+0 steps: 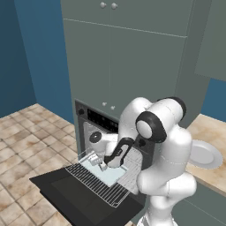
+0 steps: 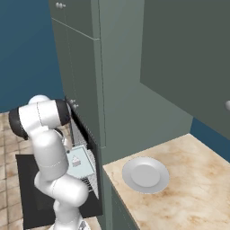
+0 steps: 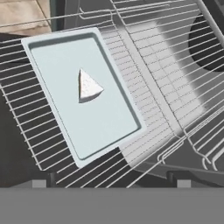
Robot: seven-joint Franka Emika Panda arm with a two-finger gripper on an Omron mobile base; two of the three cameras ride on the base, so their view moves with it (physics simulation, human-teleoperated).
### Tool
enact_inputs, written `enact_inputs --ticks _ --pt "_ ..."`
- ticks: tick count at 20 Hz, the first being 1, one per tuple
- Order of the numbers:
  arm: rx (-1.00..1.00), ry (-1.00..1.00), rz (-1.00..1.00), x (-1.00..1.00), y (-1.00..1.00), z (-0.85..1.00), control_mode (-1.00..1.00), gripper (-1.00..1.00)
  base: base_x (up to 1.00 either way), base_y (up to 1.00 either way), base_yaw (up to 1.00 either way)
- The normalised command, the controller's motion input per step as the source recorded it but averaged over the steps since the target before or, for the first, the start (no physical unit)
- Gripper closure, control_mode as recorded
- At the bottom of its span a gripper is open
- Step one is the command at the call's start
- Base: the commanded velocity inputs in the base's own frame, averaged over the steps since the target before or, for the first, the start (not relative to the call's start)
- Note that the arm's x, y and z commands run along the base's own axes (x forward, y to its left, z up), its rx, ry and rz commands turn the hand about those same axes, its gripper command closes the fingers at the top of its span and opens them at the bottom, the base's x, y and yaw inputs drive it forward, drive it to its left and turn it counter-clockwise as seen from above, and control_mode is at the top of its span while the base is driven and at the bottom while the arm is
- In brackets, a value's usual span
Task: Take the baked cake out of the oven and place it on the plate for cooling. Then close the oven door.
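The baked cake (image 3: 89,86), a small white wedge, lies on a pale blue tray (image 3: 100,122) on the pulled-out wire rack (image 3: 166,74) of the oven (image 1: 100,118). My gripper (image 3: 111,181) hovers open above the tray, a little off to the side of the cake, touching nothing. In the left base view the gripper (image 1: 106,165) points down over the tray (image 1: 108,175). The oven door (image 1: 75,198) hangs fully open below the rack. The plate (image 2: 145,175) sits bare on the counter to the right of the oven, also seen as the plate (image 1: 204,154).
Tall grey-green cabinets (image 1: 132,57) rise above the oven. The beige stone counter (image 2: 197,193) runs right of it. The tiled floor (image 1: 26,137) lies to the left. The rack (image 1: 99,185) juts out over the door.
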Motion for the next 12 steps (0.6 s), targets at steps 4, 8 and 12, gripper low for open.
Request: enact_inputs --ticks 4,8,12 --pt "0.0 0.05 0.08 0.01 -0.1 -0.19 -1.0 -1.0 0.0 0.0 0.0" --pt "0.0 0.02 0.09 0.1 -0.07 -0.08 -1.0 -1.0 0.0 0.0 0.0" --pt "0.0 0.01 0.09 0.12 -0.01 -0.1 -1.0 -1.0 0.0 0.0 0.0"
